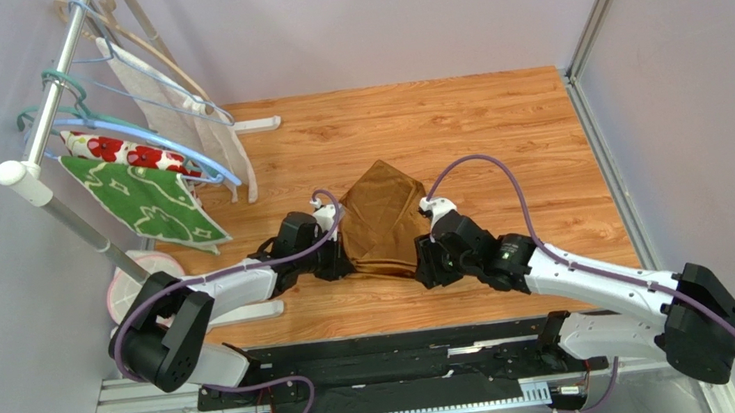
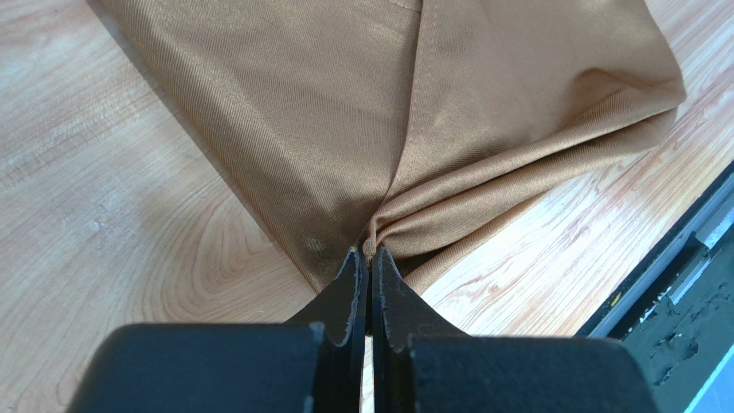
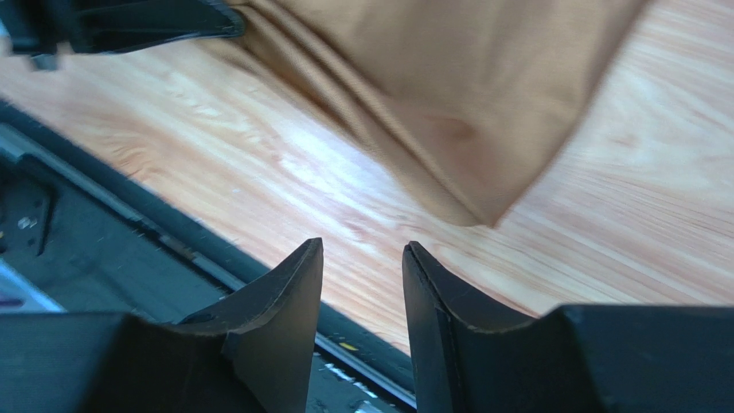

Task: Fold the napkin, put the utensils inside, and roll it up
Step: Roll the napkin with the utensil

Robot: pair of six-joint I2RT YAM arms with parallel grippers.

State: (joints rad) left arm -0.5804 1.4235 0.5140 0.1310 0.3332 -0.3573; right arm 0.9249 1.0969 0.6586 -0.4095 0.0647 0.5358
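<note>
The golden-brown napkin (image 1: 381, 221) lies folded on the wooden table between both arms, with one point facing the back. My left gripper (image 1: 339, 263) is at its near left edge. In the left wrist view the gripper (image 2: 370, 254) is shut on a bunched fold of the napkin (image 2: 388, 103). My right gripper (image 1: 429, 262) hovers by the near right corner. In the right wrist view it (image 3: 362, 249) stands open with nothing between its fingers, and the napkin (image 3: 457, 112) corner lies a little ahead, apart from them. The utensils are out of view.
A clothes rack at the left holds hangers, a green leaf-patterned cloth (image 1: 144, 197) and a white cloth with red flowers (image 1: 117, 150). A round pale base (image 1: 129, 288) sits beside the left arm. The black rail (image 1: 392, 372) runs along the near edge. Grey walls close in the sides.
</note>
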